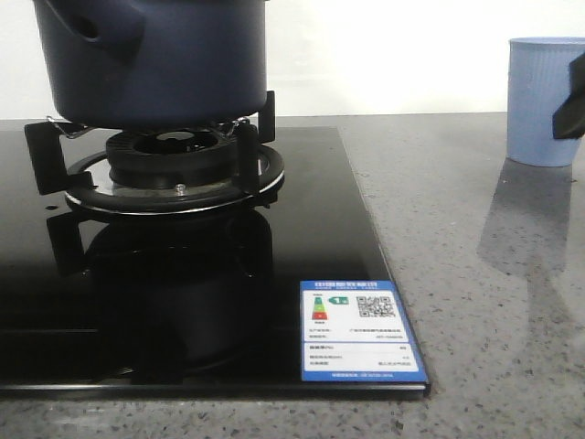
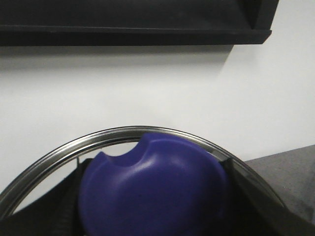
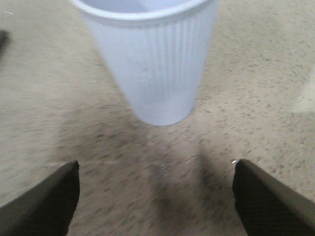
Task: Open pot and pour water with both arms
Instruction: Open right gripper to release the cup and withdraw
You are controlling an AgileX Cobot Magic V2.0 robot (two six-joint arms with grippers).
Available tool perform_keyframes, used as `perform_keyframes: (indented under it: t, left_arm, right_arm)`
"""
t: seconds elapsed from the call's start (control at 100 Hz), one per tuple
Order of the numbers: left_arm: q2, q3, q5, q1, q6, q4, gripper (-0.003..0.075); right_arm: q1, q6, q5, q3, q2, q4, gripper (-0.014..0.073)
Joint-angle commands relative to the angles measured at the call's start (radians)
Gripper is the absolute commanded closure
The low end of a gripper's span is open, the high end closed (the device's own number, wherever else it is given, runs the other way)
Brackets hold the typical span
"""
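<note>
Two pincers are seen: the right pincer [image 3: 155, 196] is spread wide before the pale blue ribbed cup [image 3: 150, 59] on the speckled grey table [image 1: 475, 302]; the left pincer's [image 2: 157, 223] black fingers [image 2: 54, 211] are clenched on the rounded blue lid knob [image 2: 155, 189]. The dark navy matte pot [image 1: 155, 59] is seated on the black burner stand [image 1: 174, 165].

i am looking at a kitchen: a glossy black glass gas hob [image 1: 183, 302] with a burner [image 1: 174, 146] and black pan supports [image 1: 251, 151] sits in a speckled grey stone countertop [image 1: 475, 274], an energy-rating label [image 1: 358, 331] stuck at its corner, a dark blue pot [image 1: 155, 59] on the burner, white wall [image 1: 384, 55] behind.
</note>
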Motion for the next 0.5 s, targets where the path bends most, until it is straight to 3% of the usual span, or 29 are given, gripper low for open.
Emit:
perform_keyframes:
  t: [0.0,0.24,0.49]
  left_arm:
    - [0.000,-0.037,-0.074,-0.040,-0.005,-0.009,0.0395]
    - [0.089,-0.037,-0.074,-0.091,-0.005,-0.009,0.0395]
    - [0.159,-0.037,-0.074,-0.103,-0.005,-0.009,0.0395]
  right_arm:
    - [-0.005,-0.002,-0.040,0.000,-0.099,-0.005,0.0041]
    - [-0.005,-0.002,-0.149,0.022,-0.312,-0.005,0.0041]
    - [-0.005,-0.002,-0.154,0.023,-0.454,-0.005,0.0041]
